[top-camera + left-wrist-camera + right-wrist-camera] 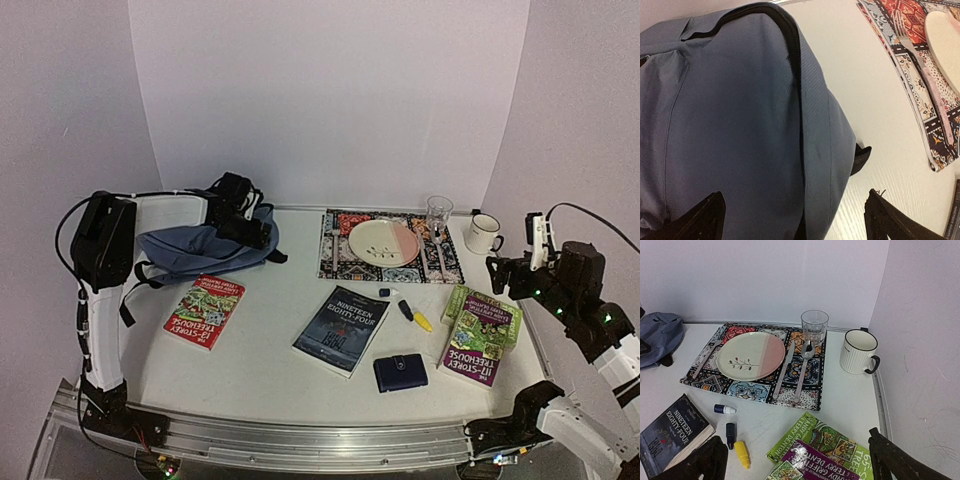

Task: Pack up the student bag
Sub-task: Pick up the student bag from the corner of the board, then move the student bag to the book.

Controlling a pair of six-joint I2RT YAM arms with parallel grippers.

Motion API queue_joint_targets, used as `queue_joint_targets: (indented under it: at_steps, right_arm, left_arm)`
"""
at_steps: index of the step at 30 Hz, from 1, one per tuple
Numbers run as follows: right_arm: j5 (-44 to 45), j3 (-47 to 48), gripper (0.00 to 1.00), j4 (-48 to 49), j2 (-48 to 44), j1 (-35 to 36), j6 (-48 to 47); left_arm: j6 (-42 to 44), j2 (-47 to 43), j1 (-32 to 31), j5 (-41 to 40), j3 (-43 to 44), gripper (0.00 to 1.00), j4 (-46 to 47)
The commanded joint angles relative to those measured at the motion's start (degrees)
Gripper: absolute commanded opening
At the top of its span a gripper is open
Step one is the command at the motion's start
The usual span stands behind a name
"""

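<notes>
The slate-blue student bag (200, 250) lies flat at the back left of the table, its black straps trailing to the left. My left gripper (255, 230) is open and hovers over the bag's right end. In the left wrist view the bag (730, 125) fills the left and middle of the frame. Its black zip trim (796, 65) runs between my left gripper's (795, 222) spread fingers (702, 220), which hold nothing. My right gripper (502, 272) is open and empty, raised above the right side. In the right wrist view the right gripper (797, 465) looks down on the green and purple books (825, 455).
On the table lie a red book (205, 310), a dark Nineteen Eighty-Four book (340, 328), a stack of green and purple books (480, 328), a navy wallet (400, 372) and three small bottles (405, 308). At the back are a patterned placemat (340, 255) with plate and cutlery, a glass (439, 212) and a mug (484, 233).
</notes>
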Motion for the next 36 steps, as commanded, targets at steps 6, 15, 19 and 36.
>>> queue_joint_targets:
  at_steps: [6,15,19,36]
  right_arm:
    - [-2.01,2.71,0.98,1.44,-0.28,0.24,-0.71]
    - [-6.09,6.53,0.98,-0.19,3.55,0.26,-0.72]
    - [-9.48,10.02,0.98,-1.01,6.92,0.26,-0.68]
    - [-26.61,18.43,0.98,3.11,20.86,1.06,6.28]
  left_arm:
    - [4.99,7.92,0.38,1.22,11.68,0.64,-2.36]
    - [15.53,0.44,0.37,6.87,16.31,0.0,-6.11]
    - [20.42,-4.73,0.36,9.14,18.99,0.0,-9.91]
    - [21.34,-26.38,-14.7,8.12,7.53,0.0,-24.93]
